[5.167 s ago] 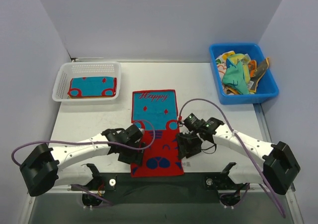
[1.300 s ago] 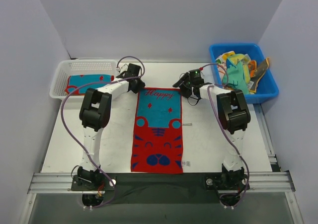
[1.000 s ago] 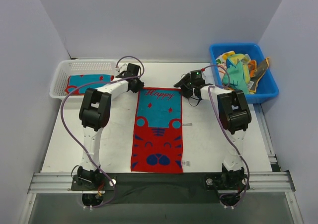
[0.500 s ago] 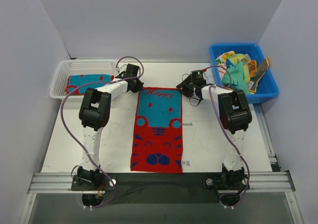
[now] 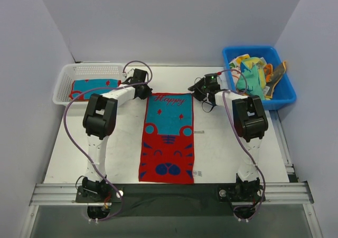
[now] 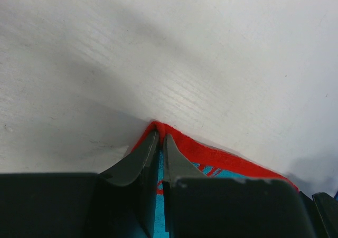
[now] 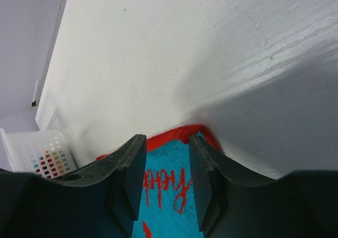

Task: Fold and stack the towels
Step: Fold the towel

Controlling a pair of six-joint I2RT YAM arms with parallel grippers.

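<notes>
The overhead view shows the red-and-blue towel (image 5: 168, 143) spread flat on the table (image 5: 227, 143), both arms reaching to its far edge, but not how the fingers stand. The left wrist view does: the left gripper (image 6: 160, 135) is pressed together, pinching the towel's far left corner, the red hem peaking at its tips. In the right wrist view the right gripper (image 7: 166, 139) straddles the far right corner, fingers apart, hem humped between them; whether it grips cannot be told. Left of the towel's far end a white mesh basket (image 5: 66, 79) holds a folded towel (image 5: 95, 87); right of it a blue bin (image 5: 282, 98) holds crumpled towels (image 5: 252, 79).
</notes>
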